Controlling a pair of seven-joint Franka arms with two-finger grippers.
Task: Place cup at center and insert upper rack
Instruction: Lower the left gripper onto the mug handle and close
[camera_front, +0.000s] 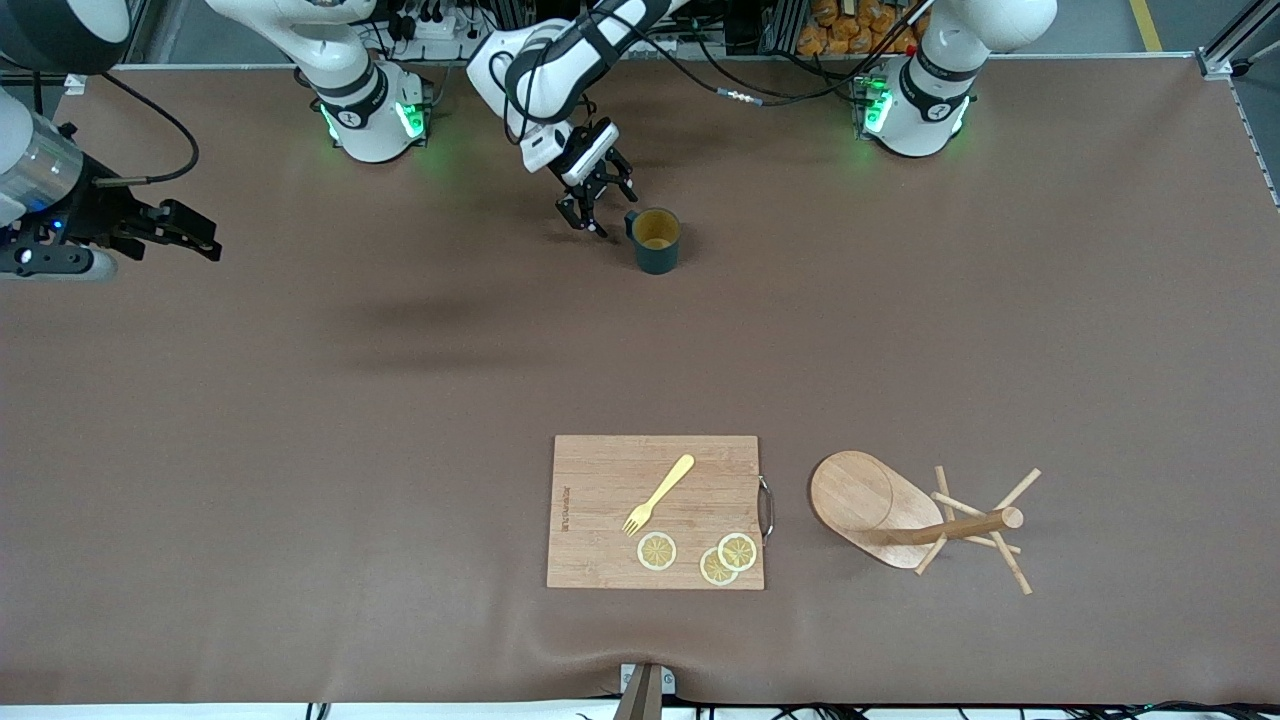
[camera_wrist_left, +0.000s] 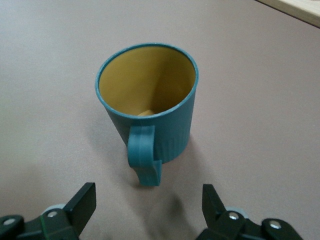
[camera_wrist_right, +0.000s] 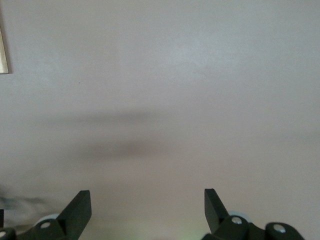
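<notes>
The dark teal cup (camera_front: 657, 241) stands upright on the brown table, well farther from the front camera than the cutting board. In the left wrist view the cup (camera_wrist_left: 147, 102) shows a yellowish inside, and its handle (camera_wrist_left: 143, 155) points at my left gripper. My left gripper (camera_front: 595, 213) (camera_wrist_left: 149, 200) is open, low beside the cup toward the right arm's end, a short way off the handle. The upper rack (camera_front: 905, 515), a light wooden mug tree, stands upright on its base beside the board toward the left arm's end. My right gripper (camera_front: 190, 235) (camera_wrist_right: 147, 197) hangs open and waits over bare table.
A rectangular wooden cutting board (camera_front: 600, 540) lies near the front edge, with a yellow fork (camera_front: 659, 493) and three lemon slices (camera_front: 700, 553) on it. The robots' bases (camera_front: 370, 115) stand along the table edge farthest from the front camera.
</notes>
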